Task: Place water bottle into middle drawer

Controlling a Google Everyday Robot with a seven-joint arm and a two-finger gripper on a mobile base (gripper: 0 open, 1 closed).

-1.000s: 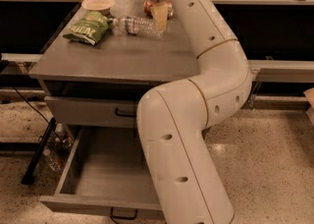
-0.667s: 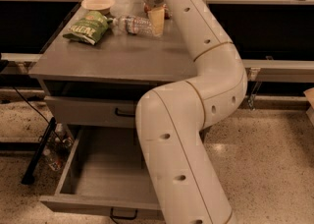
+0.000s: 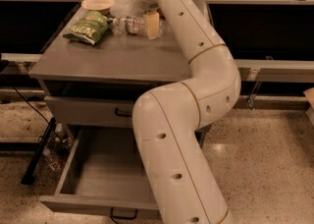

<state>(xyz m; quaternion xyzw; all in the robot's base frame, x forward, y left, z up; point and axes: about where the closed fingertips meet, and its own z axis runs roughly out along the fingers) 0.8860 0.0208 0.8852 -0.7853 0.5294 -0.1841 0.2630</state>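
The water bottle (image 3: 128, 24) is clear plastic and lies on its side at the back of the grey cabinet top (image 3: 113, 56). My gripper (image 3: 152, 24) hangs from the long white arm and sits right at the bottle's right end, low over the top. The middle drawer (image 3: 100, 171) is the one just below the closed top drawer. It is pulled out, an empty grey tray with a small black handle (image 3: 122, 214) on its front. The arm's lower links cover the drawer's right part.
A green chip bag (image 3: 87, 27) lies left of the bottle, with a pale bowl (image 3: 98, 4) behind it. A closed drawer front (image 3: 83, 111) sits above the open one. A black stand leg (image 3: 37, 156) and clutter are on the speckled floor at left.
My gripper has moved down and slightly left, closer to the bottle's right end. The bottle, bag and drawer have not moved.
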